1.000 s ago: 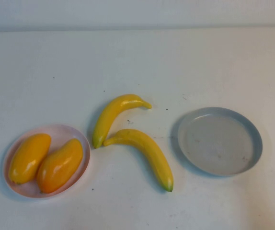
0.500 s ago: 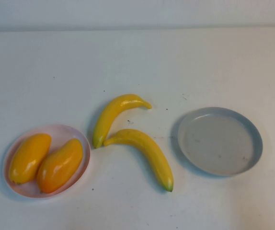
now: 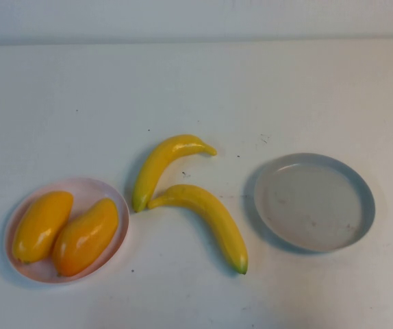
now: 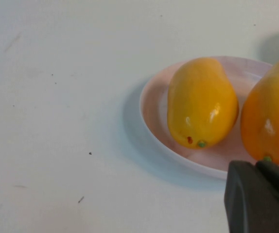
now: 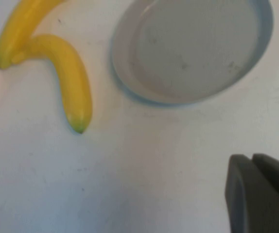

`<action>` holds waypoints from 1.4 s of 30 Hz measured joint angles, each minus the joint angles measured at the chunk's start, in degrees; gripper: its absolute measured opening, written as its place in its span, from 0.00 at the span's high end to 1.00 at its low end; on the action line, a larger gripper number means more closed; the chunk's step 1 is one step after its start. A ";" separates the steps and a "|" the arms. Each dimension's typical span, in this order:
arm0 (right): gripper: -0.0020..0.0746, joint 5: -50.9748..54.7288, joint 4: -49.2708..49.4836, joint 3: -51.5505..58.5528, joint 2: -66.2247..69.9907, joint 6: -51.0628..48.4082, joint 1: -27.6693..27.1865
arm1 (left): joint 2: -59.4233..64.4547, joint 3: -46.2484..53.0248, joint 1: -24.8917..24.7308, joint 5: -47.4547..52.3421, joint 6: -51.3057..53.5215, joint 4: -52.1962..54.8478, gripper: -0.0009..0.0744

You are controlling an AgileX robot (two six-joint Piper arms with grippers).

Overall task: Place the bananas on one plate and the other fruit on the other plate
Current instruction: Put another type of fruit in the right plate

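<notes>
Two bananas lie on the table between the plates: one (image 3: 161,164) farther back, one (image 3: 210,218) nearer, their ends almost touching. Both show in the right wrist view (image 5: 72,80) (image 5: 22,24). The grey plate (image 3: 313,202) at the right is empty, also seen from the right wrist (image 5: 193,48). Two orange-yellow mango-like fruits (image 3: 42,226) (image 3: 85,236) lie side by side in the pink plate (image 3: 87,182) at the left. My left gripper (image 4: 258,165) is shut and empty, just off the pink plate's rim (image 4: 198,159) by the fruits (image 4: 202,102) (image 4: 273,116). My right gripper (image 5: 252,158) is shut and empty, over bare table near the grey plate.
The white table (image 3: 196,89) carries only the plates and fruit. Its back edge meets a pale wall (image 3: 196,20). Neither arm shows in the high view.
</notes>
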 joint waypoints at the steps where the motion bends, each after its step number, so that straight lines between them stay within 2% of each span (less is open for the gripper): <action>1: 0.99 1.81 -1.53 -2.46 3.46 -0.75 0.00 | 0.00 0.00 0.00 0.00 0.00 0.00 0.99; 5: 0.99 7.41 -3.66 -11.29 16.20 -4.18 0.13 | 0.00 0.00 0.00 0.00 0.00 0.00 0.99; 8: 0.99 8.43 -4.25 -16.63 24.09 -5.16 2.52 | 0.00 0.00 0.00 0.00 0.00 0.00 0.99; 19: 0.98 7.96 -9.96 -33.82 47.21 -6.23 25.39 | 0.00 0.00 0.00 0.00 0.00 0.00 0.99; 21: 0.94 7.96 -11.09 -37.08 50.78 -7.54 28.26 | 0.00 0.00 0.00 0.00 0.00 0.00 0.99; 23: 0.86 7.96 -12.21 -39.88 54.67 -8.23 30.40 | 0.00 0.00 0.00 0.00 0.00 0.00 0.99; 28: 0.48 8.07 -14.38 -46.81 63.32 -8.49 32.91 | 0.00 0.00 0.00 0.00 0.00 0.00 0.99; 31: 0.34 8.07 -14.71 -51.11 67.92 -8.49 33.15 | 0.00 0.00 0.00 0.00 0.00 0.00 0.99; 35: 0.29 8.29 -14.81 -56.22 73.88 -8.49 33.38 | 0.00 0.00 0.00 0.00 0.00 0.00 0.99; 42: 0.28 10.79 -19.21 -64.31 82.72 -5.18 33.84 | 0.00 0.00 0.00 0.00 0.00 0.00 0.99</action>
